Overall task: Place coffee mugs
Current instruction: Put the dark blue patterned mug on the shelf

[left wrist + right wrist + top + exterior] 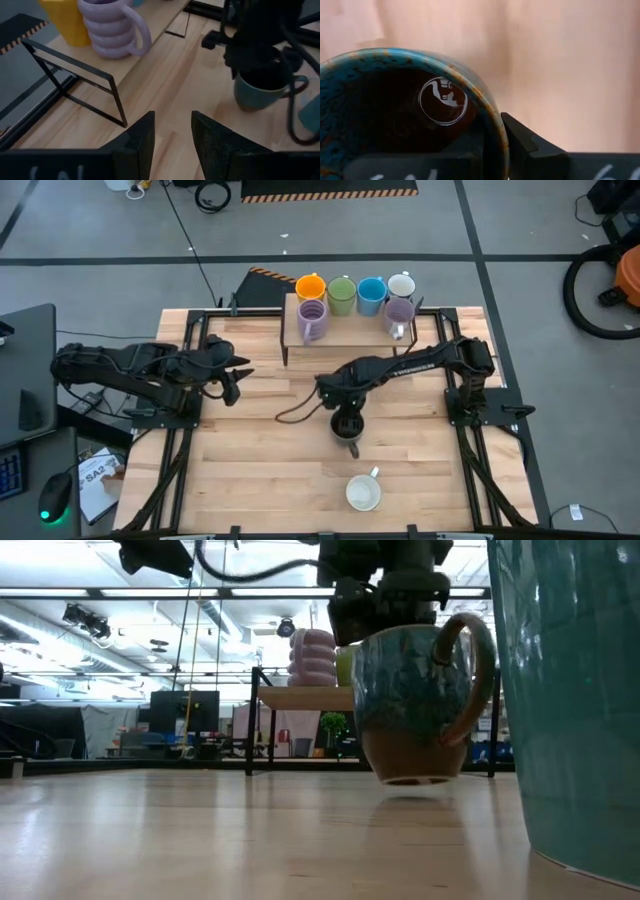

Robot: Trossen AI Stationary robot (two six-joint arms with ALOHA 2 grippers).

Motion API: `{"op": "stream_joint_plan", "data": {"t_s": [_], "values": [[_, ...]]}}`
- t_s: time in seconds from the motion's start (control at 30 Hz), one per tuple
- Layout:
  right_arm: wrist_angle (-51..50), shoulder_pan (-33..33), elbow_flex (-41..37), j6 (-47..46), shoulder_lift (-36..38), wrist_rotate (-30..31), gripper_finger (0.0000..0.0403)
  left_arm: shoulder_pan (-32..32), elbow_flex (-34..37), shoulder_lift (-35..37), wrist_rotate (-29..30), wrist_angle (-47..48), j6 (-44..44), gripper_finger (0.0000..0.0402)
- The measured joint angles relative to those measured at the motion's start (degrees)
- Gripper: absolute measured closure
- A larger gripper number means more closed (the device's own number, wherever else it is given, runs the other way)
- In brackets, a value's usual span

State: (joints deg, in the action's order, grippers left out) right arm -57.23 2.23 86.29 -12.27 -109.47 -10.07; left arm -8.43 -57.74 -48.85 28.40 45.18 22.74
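My right gripper (345,418) is at mid-table, shut on a dark blue-brown mug (347,430) whose handle (470,650) points toward the table's near side. On a raised shelf (350,332) at the far edge stand orange (311,286), green (342,295), blue (372,293) and white (401,285) mugs, with two lilac mugs (312,320) (399,313) in front of them. A teal mug (363,493) rests on its base near the front edge. My left gripper (172,135) hovers open at the table's left, holding nothing. My right gripper pinches the dark mug's wall at the rim (496,131), with one finger (520,142) outside and the other inside the cup. The fingers come from above, pointing steeply down. The mug hangs slightly tilted (415,700); its base is clear of the table.
The shelf stands on thin black legs (112,95) along the far edge. A dark cable (295,412) hangs in the air left of the held mug. Bare wood (250,470) lies at the front left. The teal mug fills the right of the low view (575,700).
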Motion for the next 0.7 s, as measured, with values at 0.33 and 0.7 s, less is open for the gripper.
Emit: {"op": "stream_joint_plan", "data": {"t_s": [0.33,0.7], "values": [[-13.5,-6.6,15.8,6.3,0.2,7.5,0.0354,0.0,0.0,3.4,1.8,0.7,0.0,0.0267],[-26.5,-12.6,34.8,9.5,0.3,16.0,0.0354,0.0,0.0,4.3,2.0,0.7,-1.3,0.0267]]}}
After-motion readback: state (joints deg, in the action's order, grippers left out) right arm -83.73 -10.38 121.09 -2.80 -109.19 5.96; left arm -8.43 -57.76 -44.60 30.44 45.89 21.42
